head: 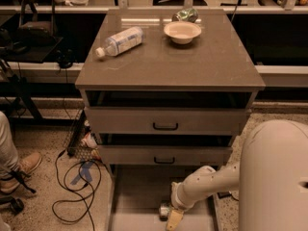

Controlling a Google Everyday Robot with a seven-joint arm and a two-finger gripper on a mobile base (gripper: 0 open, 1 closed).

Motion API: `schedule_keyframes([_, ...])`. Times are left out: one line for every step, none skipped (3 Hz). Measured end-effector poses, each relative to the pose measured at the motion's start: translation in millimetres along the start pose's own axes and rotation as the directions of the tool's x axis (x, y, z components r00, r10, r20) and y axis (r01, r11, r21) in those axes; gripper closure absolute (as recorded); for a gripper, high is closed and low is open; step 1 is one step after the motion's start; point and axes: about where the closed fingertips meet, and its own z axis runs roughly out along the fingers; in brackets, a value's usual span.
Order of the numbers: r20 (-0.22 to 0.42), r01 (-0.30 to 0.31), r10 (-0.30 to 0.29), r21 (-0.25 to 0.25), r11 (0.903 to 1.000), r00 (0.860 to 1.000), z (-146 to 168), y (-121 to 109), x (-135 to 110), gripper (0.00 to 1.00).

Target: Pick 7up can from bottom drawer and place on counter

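While reaching low into the bottom drawer (139, 191), risks nudging the 7up can (164, 210) with the pincer (174, 220), down at the lower edge of view just beside it. Seemingly lying on its side on the drawer floor, so liable to roll off under any off-centre push or slip from a shallow grip. Could also clip the drawer fronts (166, 155) above on the lift toward the desk (192, 66), already carrying a water bottle (120, 41), a bowl (182, 32) and a foil bag (186, 15). Pincer open, not gripping. Only a silver end of the can showing; touching or apart, impossible to say
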Motion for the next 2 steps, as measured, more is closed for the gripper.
schedule_keyframes([0.0,0.001,-0.001,0.001,1.0,1.0,-0.6,-0.5,-0.3,0.0])
schedule_keyframes([0.03,-0.016,0.016,0.023,0.9996,0.999,20.1,-12.5,4.6,0.0])
